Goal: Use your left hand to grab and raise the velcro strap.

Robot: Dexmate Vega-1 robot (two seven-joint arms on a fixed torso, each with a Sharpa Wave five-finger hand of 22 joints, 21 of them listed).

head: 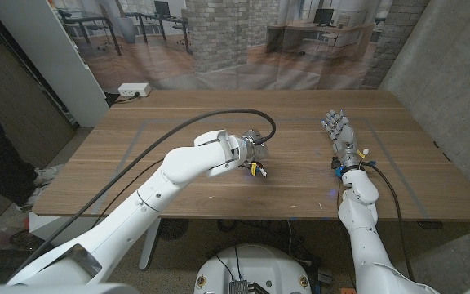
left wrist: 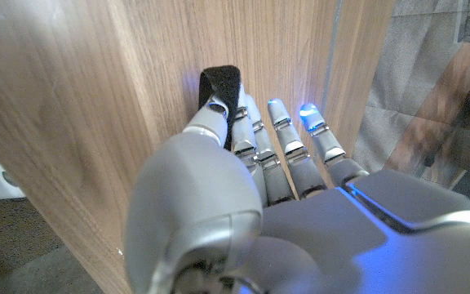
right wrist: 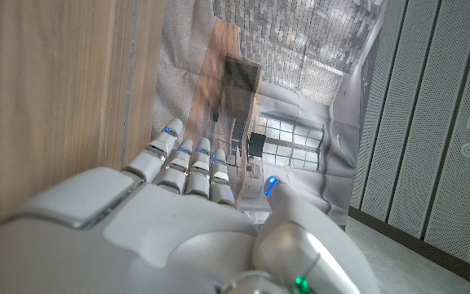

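Note:
In the left wrist view a short black velcro strap [left wrist: 222, 84] sticks up between the thumb and a fingertip of my left hand [left wrist: 259, 163], which pinches it just over the wooden table [left wrist: 80, 98]. The other fingers [left wrist: 288, 135] reach out straight beside it. In the head view my left hand [head: 254, 152] is at the table's middle and covers the strap. I cannot tell whether the strap is off the surface. My right hand [head: 341, 135] hovers at the table's right side with fingers stretched out and apart, holding nothing; it shows too in its own wrist view [right wrist: 186, 175].
A black cable [head: 178, 128] arcs from my left wrist over the table's [head: 178, 175] left half. A white power strip [head: 133, 89] lies at the far left corner. A person's dark leg and shoe [head: 43, 174] stand beside the left edge.

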